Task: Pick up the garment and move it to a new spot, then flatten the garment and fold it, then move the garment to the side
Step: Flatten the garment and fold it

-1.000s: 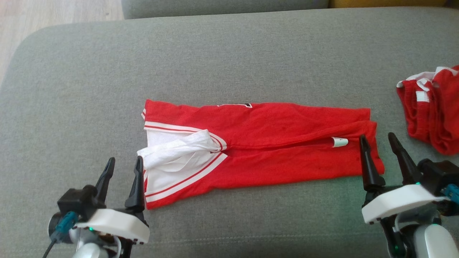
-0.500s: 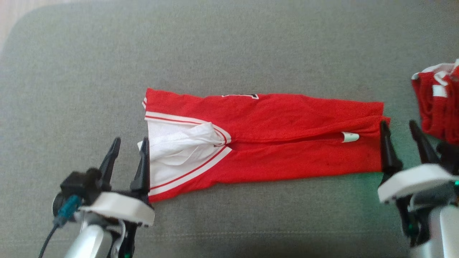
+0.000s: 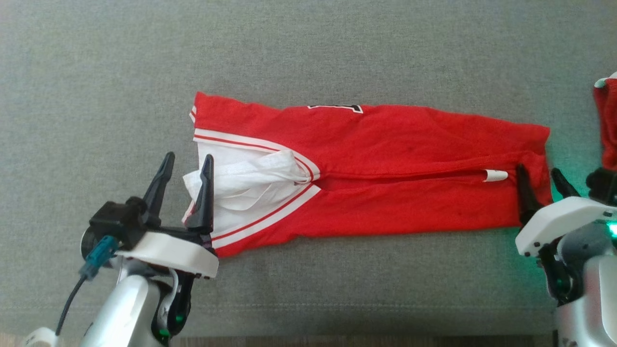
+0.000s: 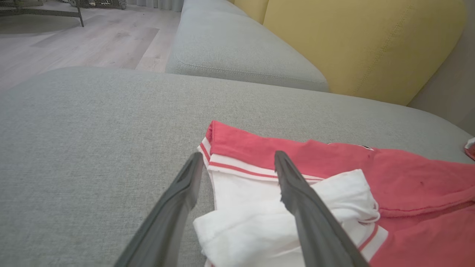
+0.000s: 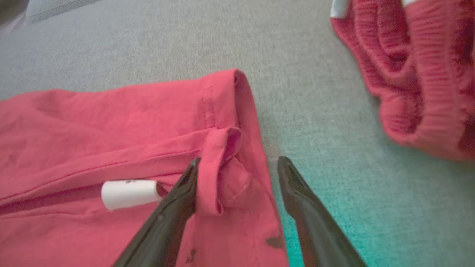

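The garment (image 3: 376,168) is a red jersey with white trim, folded into a long strip lying left to right on the grey sofa cushion (image 3: 308,53). Its white collar end (image 4: 259,218) is bunched at the left, and a small white tag (image 5: 128,193) shows near the right end (image 5: 230,155). My left gripper (image 3: 188,164) is open, its fingers straddling the garment's left edge (image 4: 211,167). At the right end my right gripper (image 3: 537,176) is open too, with one finger (image 5: 178,196) over the red cloth and the other over bare cushion.
A second red and white garment (image 5: 412,70) lies bunched at the right, close to my right arm. Beyond the cushion are another grey seat (image 4: 237,48), a yellow back cushion (image 4: 356,44) and wooden floor (image 4: 74,40). The cushion's front edge (image 3: 308,332) runs just behind my arms.
The head camera has tipped down and closer, so the whole picture has shifted. Both open grippers have reached forward onto the garment's two ends. The garment lies as before.
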`<state>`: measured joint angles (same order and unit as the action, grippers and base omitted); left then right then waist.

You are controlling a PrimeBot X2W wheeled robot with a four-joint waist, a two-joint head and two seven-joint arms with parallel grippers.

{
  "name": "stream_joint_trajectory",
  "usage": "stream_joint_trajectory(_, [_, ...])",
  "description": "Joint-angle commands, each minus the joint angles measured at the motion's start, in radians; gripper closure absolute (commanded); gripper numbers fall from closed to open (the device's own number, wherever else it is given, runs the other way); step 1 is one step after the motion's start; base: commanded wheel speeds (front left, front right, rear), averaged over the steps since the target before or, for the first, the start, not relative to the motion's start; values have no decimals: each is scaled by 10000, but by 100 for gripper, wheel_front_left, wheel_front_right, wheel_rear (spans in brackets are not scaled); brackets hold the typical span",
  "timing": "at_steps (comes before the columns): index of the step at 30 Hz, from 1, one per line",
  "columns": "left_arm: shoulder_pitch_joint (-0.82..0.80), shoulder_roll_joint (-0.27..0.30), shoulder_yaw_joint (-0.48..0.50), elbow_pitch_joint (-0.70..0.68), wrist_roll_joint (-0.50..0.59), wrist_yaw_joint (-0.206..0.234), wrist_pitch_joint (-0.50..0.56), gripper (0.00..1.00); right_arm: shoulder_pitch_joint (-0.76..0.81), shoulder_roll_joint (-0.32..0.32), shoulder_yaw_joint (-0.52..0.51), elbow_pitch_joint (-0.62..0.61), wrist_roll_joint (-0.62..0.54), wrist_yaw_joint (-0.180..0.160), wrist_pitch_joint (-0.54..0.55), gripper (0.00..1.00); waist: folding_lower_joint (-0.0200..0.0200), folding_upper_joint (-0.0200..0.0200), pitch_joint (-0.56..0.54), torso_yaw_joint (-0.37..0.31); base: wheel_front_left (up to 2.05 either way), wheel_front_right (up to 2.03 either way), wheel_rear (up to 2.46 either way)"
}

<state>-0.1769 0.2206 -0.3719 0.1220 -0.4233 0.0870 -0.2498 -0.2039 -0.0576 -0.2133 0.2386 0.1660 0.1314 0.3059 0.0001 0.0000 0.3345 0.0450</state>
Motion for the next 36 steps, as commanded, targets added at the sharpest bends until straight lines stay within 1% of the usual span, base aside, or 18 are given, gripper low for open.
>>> stream_joint_trajectory(1, [-380, 104, 414, -252, 134, -26, -120, 0, -243, -20, 178, -305, 20, -7, 38, 0, -1, 0, 25, -24, 0, 0, 0])
stream_joint_trajectory(6, [-420, 42, 519, -139, 243, -156, -120, 0, -100, 40, 375, -332, 415, -7, 535, 0, -1, 0, 69, -89, 0, 0, 0])
stream_joint_trajectory(9, [-434, 13, 591, -115, 299, -206, -120, 0, -7, 57, 442, -425, 580, -7, 639, 0, -1, 0, 92, -133, 0, 0, 0])
stream_joint_trajectory(10, [-440, 2, 612, -109, 318, -220, -120, 0, 13, 61, 464, -440, 621, -7, 664, 50, -1, 0, 96, -147, 0, 0, 0])
stream_joint_trajectory(11, [-446, -9, 630, -98, 339, -234, -120, 0, 31, 64, 471, -453, 645, -7, 675, 73, -1, 0, 96, -157, 0, 0, 0])
stream_joint_trajectory(12, [-452, -20, 645, -88, 358, -250, -120, 0, 48, 66, 463, -465, 677, -7, 669, 100, -1, 0, 93, -166, 0, 0, 0])
stream_joint_trajectory(17, [-441, -71, 750, -43, 445, -299, -120, 0, 147, 71, 388, -560, 865, -7, 415, 100, -1, 0, 7, -211, 0, 0, 0])
stream_joint_trajectory(24, [-281, -173, 908, -14, 528, -319, -120, 0, 341, 72, -188, -863, 725, -7, 180, 100, -1, 0, -273, -271, 0, 0, 0])
stream_joint_trajectory(27, [-188, -223, 966, -3, 548, -320, -120, 0, 477, 62, -460, -1138, 560, -7, 240, 100, -1, 0, -399, -306, 0, 0, 0])
stream_joint_trajectory(31, [-89, -306, 1017, 5, 570, -329, -120, 0, 588, -149, -782, -1460, 347, -7, 392, 100, -1, 0, -581, -322, 0, 0, 0])
stream_joint_trajectory(34, [-14, -361, 1069, 20, 579, -339, -120, 0, 576, -159, -637, -1802, 456, -7, 514, 100, -1, 0, -763, -325, 0, 0, 0])
stream_joint_trajectory(36, [60, -393, 1116, 35, 580, -342, -120, 0, 560, -124, -266, -2252, 612, -7, 622, 100, -1, 0, -920, -344, 0, 0, 0])
